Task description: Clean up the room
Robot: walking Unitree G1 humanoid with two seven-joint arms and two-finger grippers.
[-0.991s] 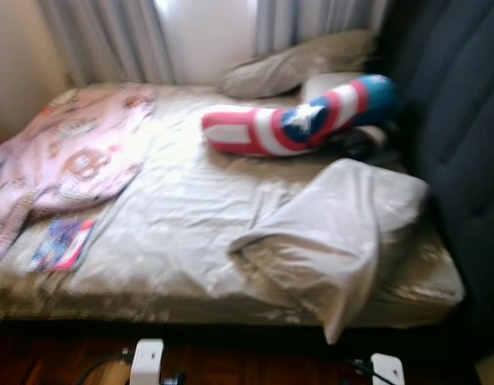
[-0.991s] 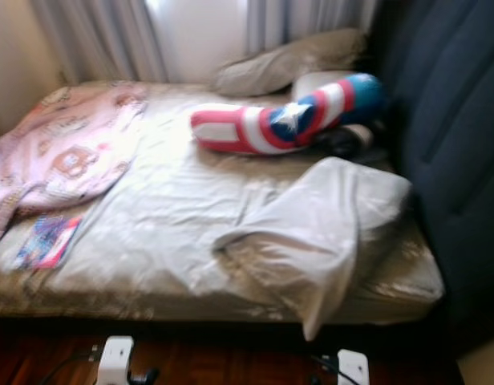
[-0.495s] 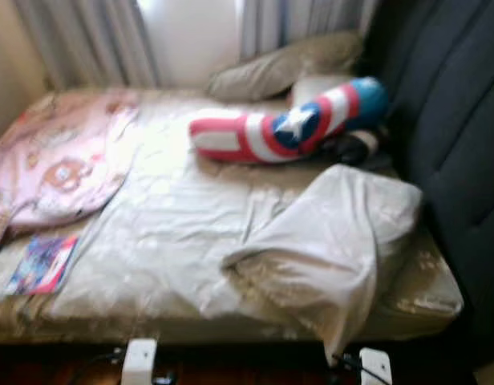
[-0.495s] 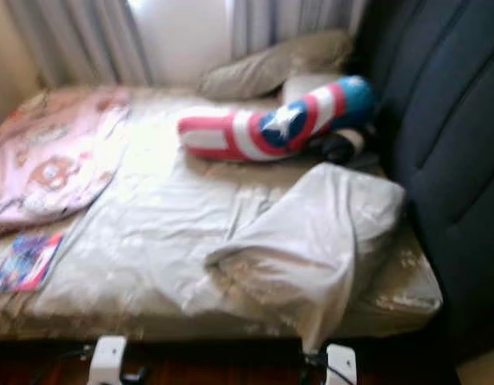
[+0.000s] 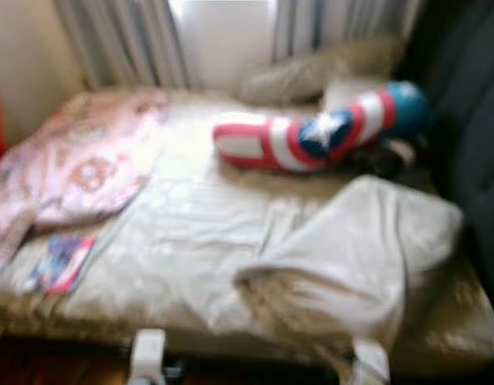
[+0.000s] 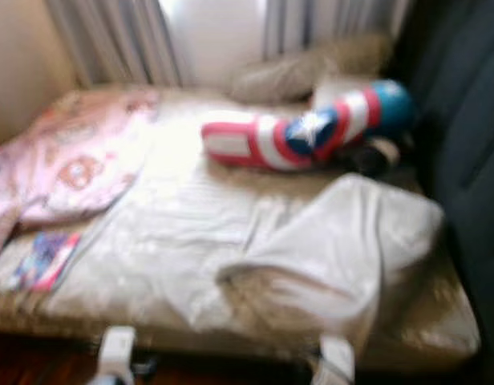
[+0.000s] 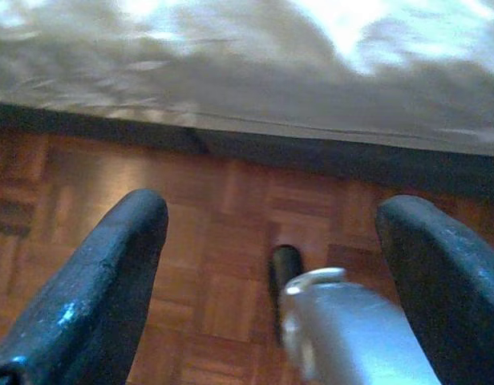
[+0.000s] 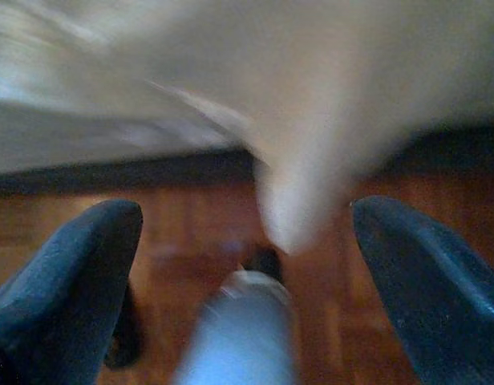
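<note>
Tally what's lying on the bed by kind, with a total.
Pillows: 3 – grey pillow, white pillow, striped bolster
Blankets: 2 – pink blanket, beige cover
Books: 1 – book
Total: 6
A dark item beside the bolster is too blurred to class.

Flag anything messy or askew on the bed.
The beige sheet is bunched up at the near right corner, a flap hanging over the edge. A pink blanket lies crumpled on the left, with a colourful booklet loose beside it. The star-striped bolster lies crosswise.
</note>
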